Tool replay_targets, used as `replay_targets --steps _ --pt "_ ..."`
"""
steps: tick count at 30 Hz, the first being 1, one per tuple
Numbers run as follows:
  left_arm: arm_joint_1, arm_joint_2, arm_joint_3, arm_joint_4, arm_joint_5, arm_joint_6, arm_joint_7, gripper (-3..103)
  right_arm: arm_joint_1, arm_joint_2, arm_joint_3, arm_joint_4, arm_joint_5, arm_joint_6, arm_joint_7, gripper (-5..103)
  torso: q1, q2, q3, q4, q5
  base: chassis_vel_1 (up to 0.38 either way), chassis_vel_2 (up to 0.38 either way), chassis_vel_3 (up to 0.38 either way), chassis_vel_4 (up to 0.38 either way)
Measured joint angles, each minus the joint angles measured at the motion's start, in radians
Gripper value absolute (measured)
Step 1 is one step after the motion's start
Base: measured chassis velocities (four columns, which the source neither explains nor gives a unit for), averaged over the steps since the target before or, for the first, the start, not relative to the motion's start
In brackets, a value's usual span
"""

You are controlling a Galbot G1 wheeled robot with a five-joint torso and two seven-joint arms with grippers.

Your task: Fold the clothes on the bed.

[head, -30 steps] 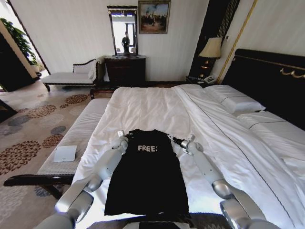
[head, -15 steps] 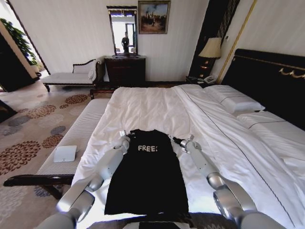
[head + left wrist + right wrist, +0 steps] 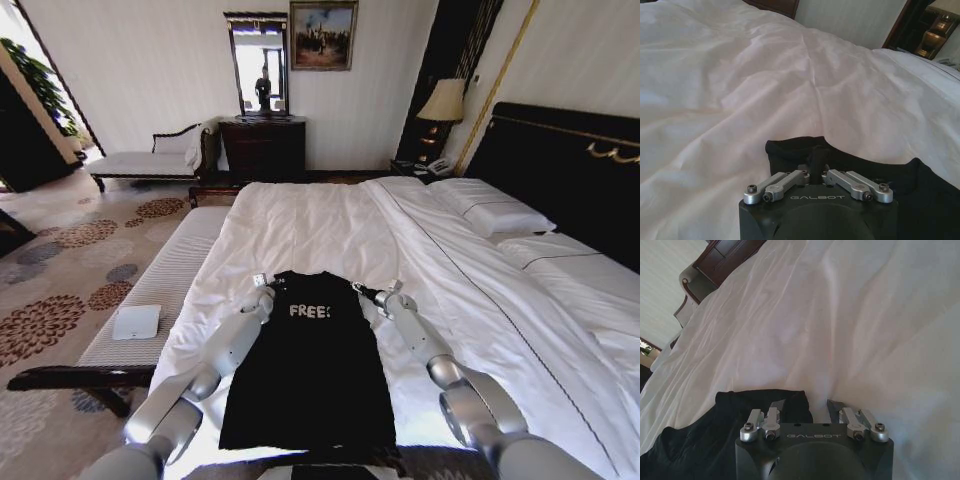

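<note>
Head view, shirt: the black T-shirt (image 3: 310, 365) lies flat on the white bed (image 3: 330, 225), in the lower centre of the frame, spread out at full body width.
Head view, axis: long axis runs bottom to top of the frame; hem at the bottom, collar and "FREE!" lettering toward the top.
Head view, arms: left gripper (image 3: 262, 285) at the upper-left corner of the shirt, right gripper (image 3: 372, 296) at the upper-right corner.
Left wrist view, grip: the left gripper (image 3: 816, 165) has its jaws drawn together on a dark bunch of the T-shirt (image 3: 920, 195), in the lower middle of the frame.
Left wrist view, risk: the pinch looks small; the soft cloth could slip free on a lift.
Right wrist view, grip: the right gripper (image 3: 806, 409) stands with jaws apart, one finger (image 3: 775, 407) over the black shoulder edge (image 3: 735, 405), the other over white sheet.
Right wrist view, risk: closing here could catch the bedding along with the shirt, or miss the edge altogether.
Overall risk: one corner gripped and the other not; uneven pull would likely skew the fold.
</note>
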Motion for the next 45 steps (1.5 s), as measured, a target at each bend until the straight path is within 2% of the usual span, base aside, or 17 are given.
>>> replay_targets --steps 1,3,6,8,9,10,12,14,26,30,35,40,45 --pt "0.0 -0.001 -0.001 0.001 0.0 0.0 0.001 3 0.001 -0.001 0.0 -0.002 -0.007 0.003 0.0 41 0.0 0.0 0.0 0.0001 0.0 0.0 0.0 0.0 0.0" --pt "0.0 -0.002 -0.003 0.001 0.0 0.0 0.002 3 0.003 -0.001 0.0 -0.005 -0.012 0.005 0.0 41 0.0 0.0 0.0 0.0001 0.0 0.0 0.0 0.0 0.0" --pt "0.001 -0.006 -0.007 0.006 0.003 0.0 0.002 3 0.008 0.0 0.0 -0.011 -0.02 0.008 -0.002 25 0.0 0.0 0.0 0.0001 0.0 0.0 0.0 0.0 0.0" --pt "0.002 -0.007 -0.008 0.009 0.004 0.0 0.002 3 0.008 0.0 0.0 -0.012 -0.023 0.008 -0.003 25 0.0 0.0 0.0 0.0 0.0 0.0 0.0 0.0 0.0" --pt "0.002 -0.007 -0.009 0.012 0.005 0.0 0.002 3 0.008 0.002 0.0 -0.013 -0.027 0.01 -0.005 14 0.0 0.0 0.0 0.0 0.0 0.0 0.0 0.0 0.0" --pt "0.002 -0.007 -0.011 0.012 0.006 0.0 0.002 3 0.008 0.003 0.0 -0.013 -0.03 0.011 -0.006 9 0.0 0.0 0.0 0.0001 0.0 0.0 0.0 0.0 0.0" --pt "0.002 -0.005 -0.013 0.012 0.005 0.001 0.002 3 0.008 0.004 0.0 -0.013 -0.032 0.012 -0.006 9 0.0 0.0 0.0 0.0 0.0 0.0 0.0 0.0 0.0" --pt "0.003 -0.002 -0.015 0.011 0.005 0.005 0.0 3 0.006 0.005 -0.001 -0.011 -0.034 0.012 -0.006 2 0.0 0.0 0.0 0.0 0.0 0.0 0.0 0.0 0.0" --pt "0.004 0.006 -0.015 0.011 0.006 0.008 -0.008 3 -0.013 0.002 -0.006 0.016 -0.046 0.028 0.006 1 0.0 0.0 0.0 0.0001 0.0 0.0 0.0 0.0 0.0" --pt "-0.001 0.01 -0.02 0.012 0.007 0.007 -0.018 3 -0.028 -0.024 -0.025 0.075 -0.026 0.031 0.03 1 0.0 0.0 0.0 0.0001 0.0 0.0 0.0 0.0 0.0" --pt "-0.042 0.033 -0.031 0.017 -0.018 0.007 -0.03 3 -0.042 -0.084 -0.078 0.214 0.033 0.043 0.128 1 0.0 0.0 0.0 0.0001 0.0001 0.0 0.0 0.0 0.0" --pt "-0.098 0.043 -0.027 0.045 -0.041 0.008 -0.021 3 -0.022 -0.126 -0.117 0.304 0.08 0.041 0.174 1 0.0 0.0 0.0 -0.0002 0.0 0.0 0.0 0.0 0.0" --pt "-0.141 0.04 -0.016 0.063 -0.053 0.009 -0.013 3 0.032 -0.127 -0.147 0.317 0.105 0.042 0.204 1 0.0 0.0 0.0 -0.0003 0.0001 0.0 0.0 0.0 0.0"
